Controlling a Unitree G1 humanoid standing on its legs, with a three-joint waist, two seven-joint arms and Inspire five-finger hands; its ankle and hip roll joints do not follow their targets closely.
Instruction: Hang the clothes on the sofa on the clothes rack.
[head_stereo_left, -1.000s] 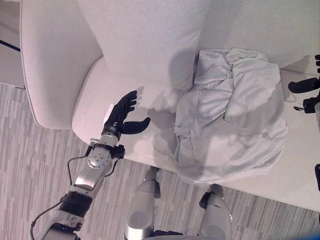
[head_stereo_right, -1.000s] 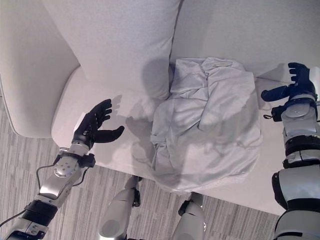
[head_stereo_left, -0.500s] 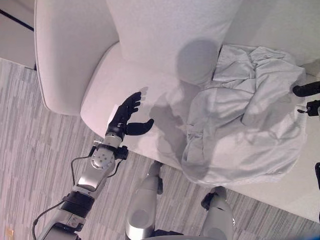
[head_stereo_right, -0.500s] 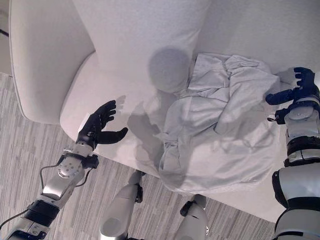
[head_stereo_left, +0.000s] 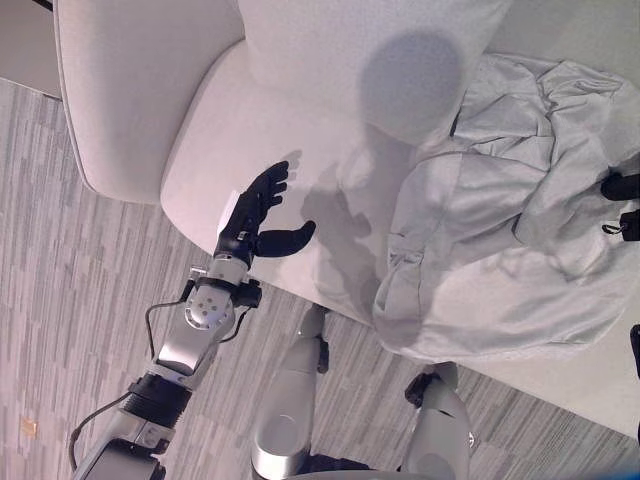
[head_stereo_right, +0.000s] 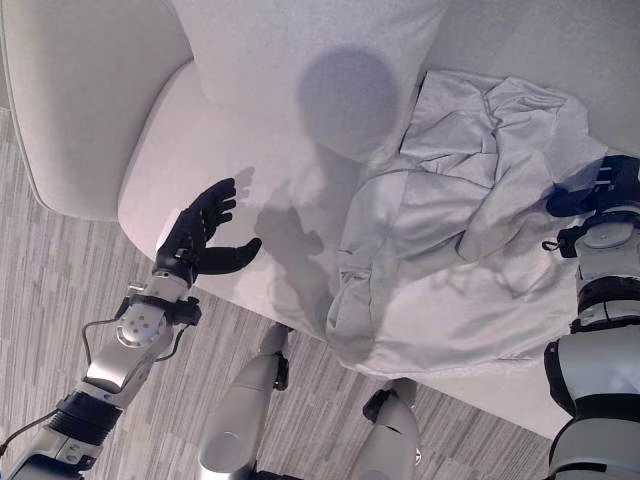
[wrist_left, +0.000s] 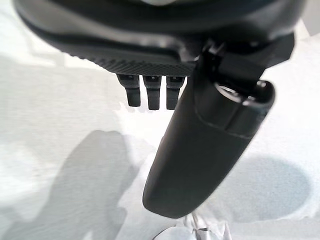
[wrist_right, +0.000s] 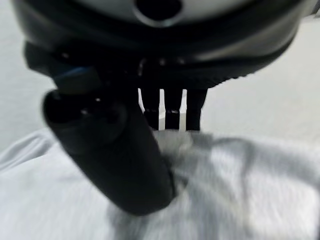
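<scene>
Clothes (head_stereo_left: 500, 210), a pale grey crumpled garment, lie heaped on the white sofa (head_stereo_left: 250, 110) at about 3 o'clock in the left eye view, with a rumpled fold hanging over the seat's front edge toward 5 o'clock. The left hand (head_stereo_left: 255, 220) hangs above bare seat at about 10 o'clock, fingers straight and spread, thumb stuck out toward the garment, holding nothing and well apart from the cloth. A back cushion (head_stereo_left: 370, 50) stands at 12 o'clock, and striped grey carpet (head_stereo_left: 60, 300) runs along 9 o'clock.

Right eye view: the same heap sits at 3 o'clock, and the right hand (head_stereo_right: 600, 185) is at the garment's far edge, also near 3 o'clock, resting on or against the cloth. Its thumb points toward the heap; whether it has any cloth pinched I cannot tell from here.

Left wrist view: the thumb juts out wide from the palm and the fingers (wrist_left: 152, 92) reach straight ahead over plain white seat, with nothing between them. A corner of the garment peeks in at 6 o'clock.

Right wrist view: the right hand's fingers (wrist_right: 172, 107) extend forward, tips at the edge of the grey cloth, with the thumb lying across the fabric. The fingers look fairly straight, not wrapped round the cloth.
</scene>
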